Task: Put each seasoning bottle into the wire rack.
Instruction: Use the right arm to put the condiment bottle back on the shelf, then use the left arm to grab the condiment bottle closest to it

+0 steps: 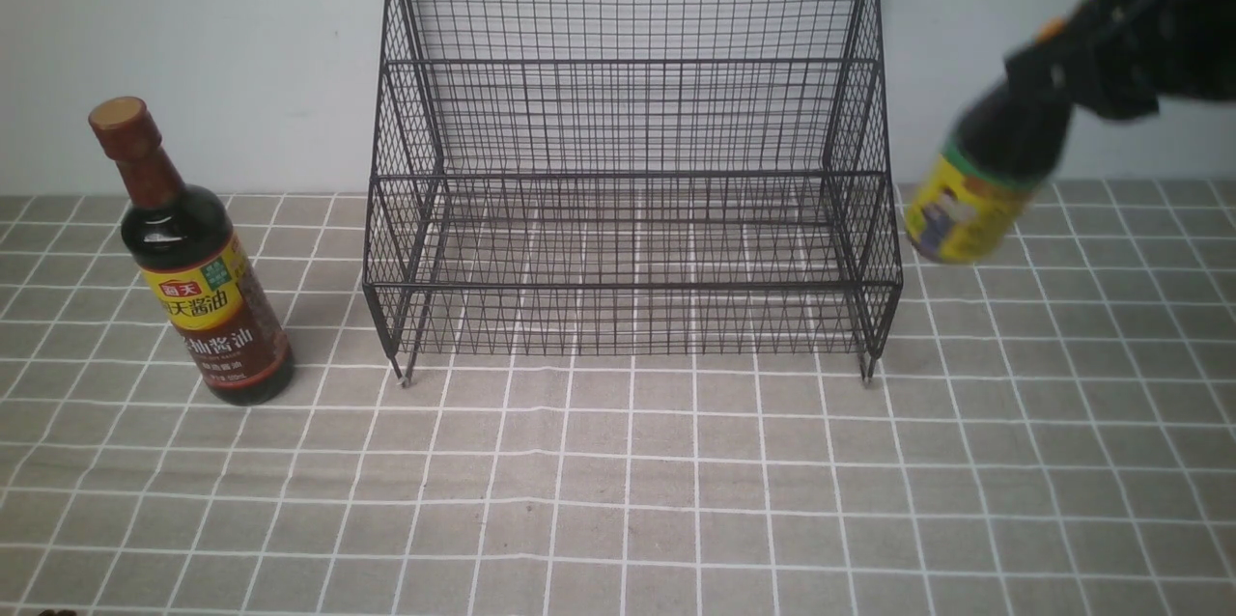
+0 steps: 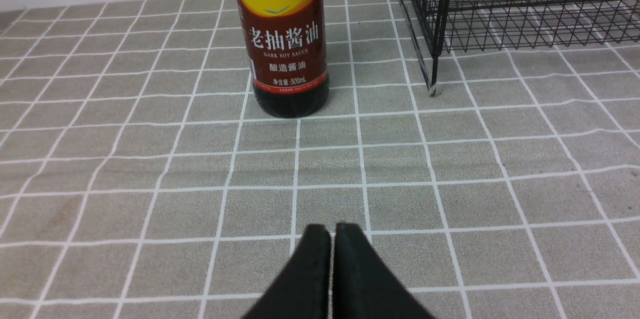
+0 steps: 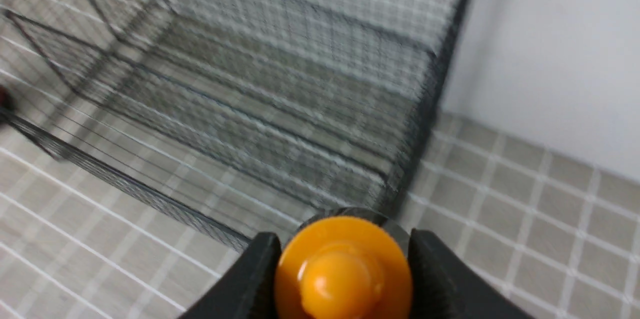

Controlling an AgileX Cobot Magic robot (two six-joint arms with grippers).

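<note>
The short bottle (image 1: 970,201) is pinched at its orange cap (image 3: 342,269) by the right claw (image 1: 1067,66) and is held clear of the tablecloth (image 1: 618,500), tilted, just outside the right side of the wire rack (image 1: 628,114). The rack's open shelves lie to that claw's left, so the right arm is judged the nearer. The left claw (image 2: 332,244) is pressed together and empty. The tall bottle (image 1: 198,278) is seen upright ahead of it, left of the rack.

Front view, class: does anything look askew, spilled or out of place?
Only the short bottle: it hangs tilted in the air right of the wire rack, held at its neck by the right gripper. Nothing spilled.
</note>
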